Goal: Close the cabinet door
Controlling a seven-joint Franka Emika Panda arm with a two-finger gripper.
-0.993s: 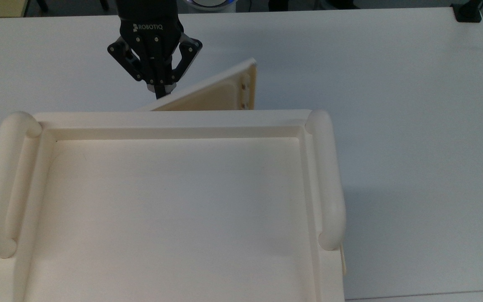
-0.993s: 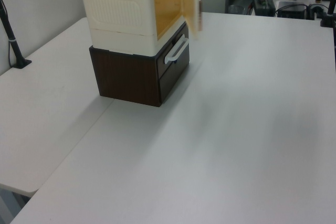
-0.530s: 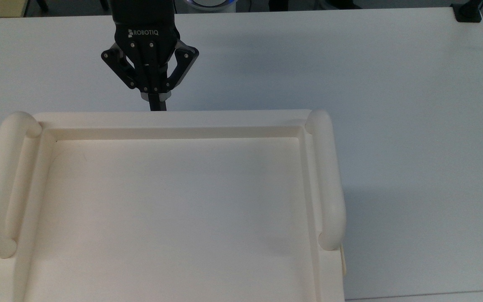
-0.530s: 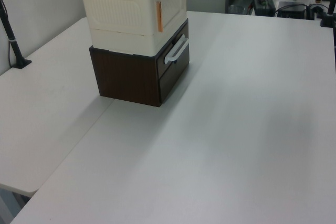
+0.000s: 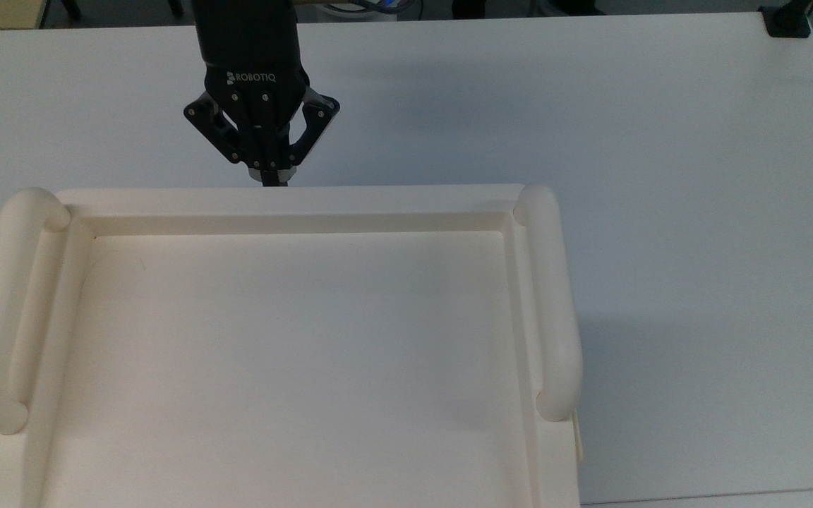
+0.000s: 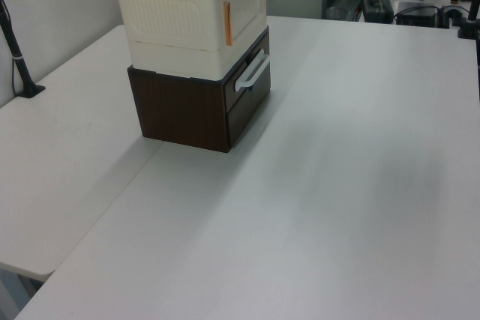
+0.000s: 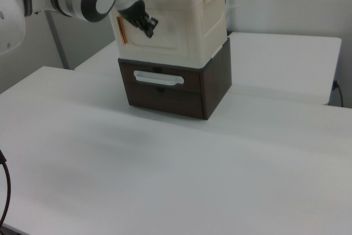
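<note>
Right view, cabinet door (image 7: 165, 28) upright, shut flush, gripper (image 7: 147, 27) before it

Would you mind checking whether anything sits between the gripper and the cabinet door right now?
Nothing visible does. The gripper is right at the cabinet door, which lies flush against the cabinet front.
</note>
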